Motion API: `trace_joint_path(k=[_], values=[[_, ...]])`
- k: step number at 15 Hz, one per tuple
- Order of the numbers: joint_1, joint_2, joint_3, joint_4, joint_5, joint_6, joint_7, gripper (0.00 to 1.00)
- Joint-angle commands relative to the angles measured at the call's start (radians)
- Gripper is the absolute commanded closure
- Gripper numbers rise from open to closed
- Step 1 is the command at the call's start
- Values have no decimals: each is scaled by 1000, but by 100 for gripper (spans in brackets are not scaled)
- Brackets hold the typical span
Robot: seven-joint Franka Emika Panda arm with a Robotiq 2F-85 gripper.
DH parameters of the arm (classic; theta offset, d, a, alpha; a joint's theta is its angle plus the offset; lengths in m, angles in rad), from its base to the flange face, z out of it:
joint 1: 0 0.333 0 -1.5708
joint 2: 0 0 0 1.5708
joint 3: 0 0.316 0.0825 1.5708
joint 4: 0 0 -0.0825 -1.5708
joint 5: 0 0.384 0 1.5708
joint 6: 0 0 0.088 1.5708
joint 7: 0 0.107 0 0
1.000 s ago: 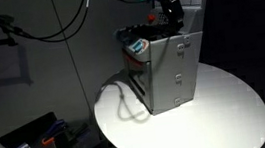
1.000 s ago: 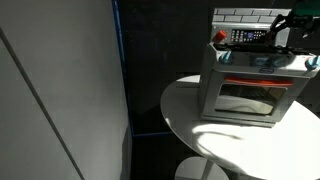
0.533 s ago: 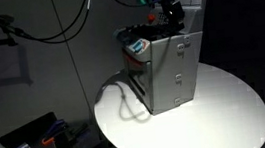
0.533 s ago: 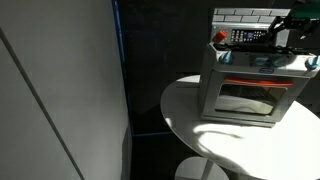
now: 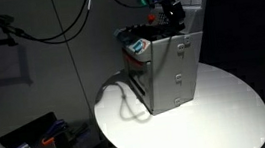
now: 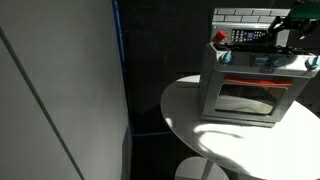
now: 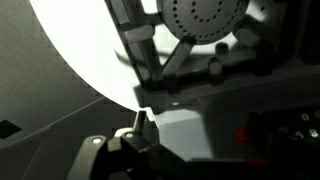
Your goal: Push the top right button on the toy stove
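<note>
On a round white table [image 5: 228, 113] stands the stove [image 5: 173, 74], a grey boxy toy near the table's far edge. Its door [image 6: 250, 98] faces the camera in an exterior view, the white brick-pattern back panel [image 6: 245, 14] rises behind, and the dark cooktop [image 6: 250, 38] lies between them. The individual buttons are too small and dim to tell apart in the first exterior view. The gripper [image 5: 170, 9] hangs low over the cooktop close to the back panel, toward the stove's right end as seen from the door side [image 6: 290, 28]. Whether it touches the top cannot be told, nor whether its jaws are parted or closed. The wrist view is dark, showing a perforated disc [image 7: 205, 20] and bright table beyond. Black cables [image 5: 37, 29] hang in the dim background. Judged step: final approach above the button area, press not confirmed. The next move probably calls for a short, straight descent onto the top right button only, with light force so the stove does not slide.
</note>
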Motion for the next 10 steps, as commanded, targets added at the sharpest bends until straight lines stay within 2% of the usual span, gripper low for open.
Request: trace_joint_path(k=[1, 10], values=[[6, 32, -18, 46, -3, 6, 12, 0], [8, 36, -31, 54, -12, 6, 11, 0]])
